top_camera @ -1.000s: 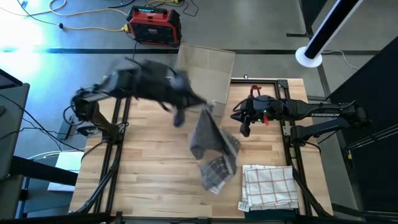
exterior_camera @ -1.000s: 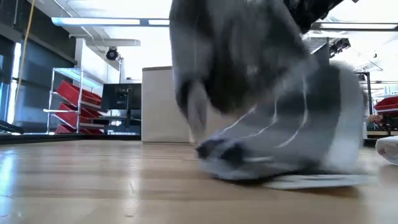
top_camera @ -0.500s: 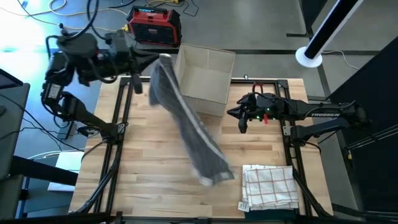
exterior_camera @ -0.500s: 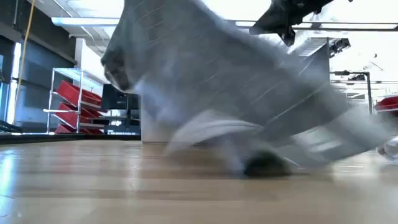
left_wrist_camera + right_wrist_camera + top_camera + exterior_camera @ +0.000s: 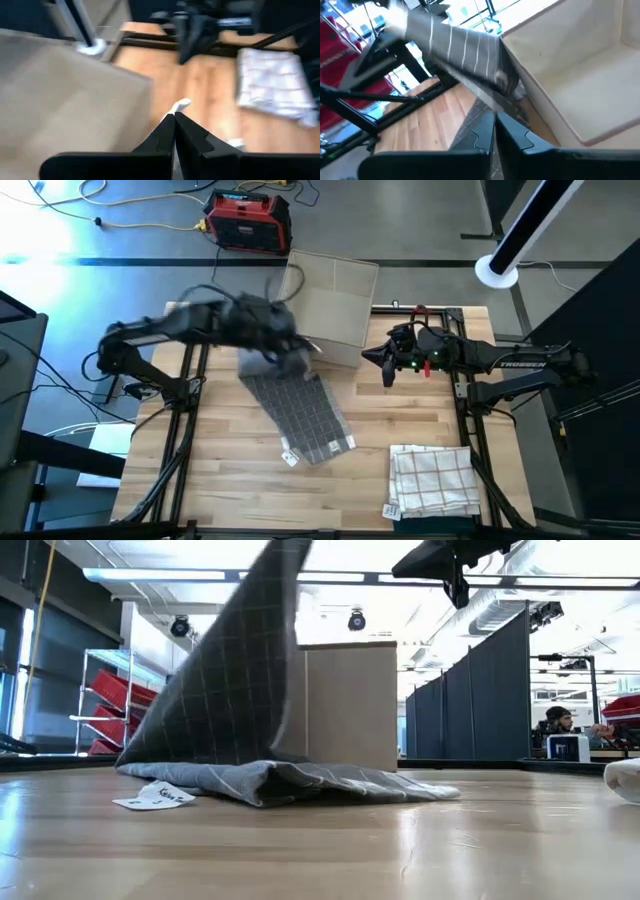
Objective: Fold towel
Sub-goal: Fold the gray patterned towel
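A grey towel with thin pale lines point(image 5: 305, 415) lies spread on the wooden table, a white label point(image 5: 290, 458) at its near edge. Its far end rises steeply point(image 5: 240, 680) toward my left gripper point(image 5: 292, 348), which is shut on it above the table's middle, in front of the box. My right gripper point(image 5: 386, 370) hangs shut over the table's right part, beside the box, touching nothing. Seen from the right wrist, the lifted towel point(image 5: 465, 50) passes in front of the box. My left gripper holds the towel by its far end point(image 5: 270, 370), pinched between the two shut fingers point(image 5: 165, 135). A small pale bit point(image 5: 181, 104) sticks out past the fingertips. The far part hangs slanting below the gripper, and the near part point(image 5: 290, 782) lies flat on the table.
An open cardboard box point(image 5: 330, 305) stands at the table's far edge. A folded white towel with red checks point(image 5: 432, 478) lies at the near right corner. Bare wood lies to the left of the grey towel. A red case point(image 5: 248, 222) is on the floor behind the table.
My left gripper has swung up toward the table's far left corner, drawing the bunched towel out long, then come back toward the middle and down. The towel now lies spread flat on the table, only its far end still lifted.
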You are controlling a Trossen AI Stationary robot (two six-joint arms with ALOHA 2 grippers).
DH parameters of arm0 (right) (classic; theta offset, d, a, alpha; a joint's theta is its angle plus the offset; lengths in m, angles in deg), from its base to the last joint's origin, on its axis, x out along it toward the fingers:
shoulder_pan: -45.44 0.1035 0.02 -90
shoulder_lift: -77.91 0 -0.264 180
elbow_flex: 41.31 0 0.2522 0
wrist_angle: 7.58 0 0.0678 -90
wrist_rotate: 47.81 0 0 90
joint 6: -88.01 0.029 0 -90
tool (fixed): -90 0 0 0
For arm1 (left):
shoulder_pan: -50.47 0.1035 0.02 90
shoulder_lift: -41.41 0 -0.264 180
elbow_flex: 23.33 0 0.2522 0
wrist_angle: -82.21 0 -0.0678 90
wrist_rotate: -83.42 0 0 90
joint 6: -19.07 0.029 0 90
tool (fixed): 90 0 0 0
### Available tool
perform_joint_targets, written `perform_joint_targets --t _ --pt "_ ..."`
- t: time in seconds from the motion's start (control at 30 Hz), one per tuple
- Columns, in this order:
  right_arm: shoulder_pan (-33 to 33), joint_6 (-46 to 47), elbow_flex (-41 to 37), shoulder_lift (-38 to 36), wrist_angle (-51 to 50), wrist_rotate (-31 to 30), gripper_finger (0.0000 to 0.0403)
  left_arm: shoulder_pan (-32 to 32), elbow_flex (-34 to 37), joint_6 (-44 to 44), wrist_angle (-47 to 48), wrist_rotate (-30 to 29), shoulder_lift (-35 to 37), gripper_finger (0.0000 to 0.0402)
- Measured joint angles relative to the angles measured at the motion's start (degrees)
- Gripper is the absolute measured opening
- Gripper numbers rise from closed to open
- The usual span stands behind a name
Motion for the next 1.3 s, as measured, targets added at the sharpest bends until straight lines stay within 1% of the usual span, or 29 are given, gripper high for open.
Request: perform_joint_targets --t 0.03,0.1,0.2,0.27,0.33,0.47,0.6,0.67,0.73,0.77,0.87,0.9,0.93,0.97,1.0,1.03,1.1,1.13,1.2,1.27,1.3 --pt "0.0 0.5 0.01 0.0 -0.01 0.02 0.0002 0.08 3.52 -1.68 -5.25 2.14 -0.05 0.0" --pt "0.0 1.49 0.01 0.0 -0.07 0.14 0.0002 0.08 9.4 -6.05 -14.71 4.18 -1.05 0.0" --pt "0.0 3.18 0.01 0.0 -0.32 0.22 0.0002 0.1 14.29 -12.76 -21.79 7.68 -3.39 0.0001" --pt "0.0 3.53 0.01 0.0 -0.34 0.22 0.0002 0.12 14.91 -15.48 -23.36 11.28 -5.3 0.0001" --pt "0.0 3.65 0.0 0.02 -0.36 0.22 0.0002 0.12 14.91 -15.96 -23.68 16.63 -6.98 0.0007" --pt "0.0 5.39 0.01 0.02 -0.63 0.26 0.0002 0.16 14.96 -17.46 -24.52 25.65 -8.24 0.0041" --pt "0.27 6.45 0.01 0.02 -2.3 0.4 0.0002 0.89 14.94 -16.42 -24.97 27.77 -6.43 0.0093" --pt "1.21 6.76 0.01 0.02 -4.13 0.38 0.0002 0.95 14.94 -12.1 -24.34 28.66 -4.44 0.0116" --pt "3.41 6.47 0.01 0.64 -6.69 1.06 0.0002 0.84 14.93 -7.48 -20.91 27.51 -1.23 0.0131" --pt "4.85 6.46 0.01 1.18 -7.74 1.52 0.0002 0.64 14.85 -5.65 -18.07 25.61 0.53 0.0135" --pt "10.29 6.51 0.01 4.46 -9.96 1.5 0.0002 -0.09 14.82 0.56 -4.1 16.17 5.0 0.0135" --pt "11.06 6.47 -0.05 5.25 -10.12 1.49 0.0002 -0.14 15.13 1.88 -0.88 13.96 5.58 0.0133" --pt "12.2 6.54 -0.11 6.51 -10.24 0.87 0.0002 -0.14 15.56 3.03 1.24 12.57 6.22 0.0131" --pt "14.67 6.76 0.02 9.14 -9.2 -3.05 0.0002 -0.04 17.11 5.13 3.87 9.96 7.93 0.0125" --pt "15.93 6.99 0.09 11.66 -6.71 -4.37 0.0002 0.26 18.82 5.78 8.64 9.63 9.49 0.012" --pt "17.04 7.0 0.12 14.17 -5.1 -5.48 0.0002 0.64 20.72 5.7 10.77 9.83 10.74 0.0114" --pt "18.25 6.4 -0.2 19.36 -3.45 -8.05 0.0002 1.38 24.14 5.1 6.86 10.17 11.88 0.01" --pt "18.17 6.14 -0.08 21.52 -1.12 -8.92 0.0002 1.85 26.58 4.81 6.87 9.91 12.59 0.0093" --pt "17.94 6.12 1.08 25.5 4.18 -9.13 0.0002 2.39 31.37 3.13 8.44 9.64 13.09 0.0077" --pt "17.8 7.56 1.17 29.31 5.26 -9.04 0.0002 2.39 34.23 1.17 3.08 8.99 13.25 0.0063" --pt "17.56 7.87 1.18 31.27 5.68 -9.08 0.0002 2.37 35.75 0.96 2.16 8.72 13.51 0.0057"
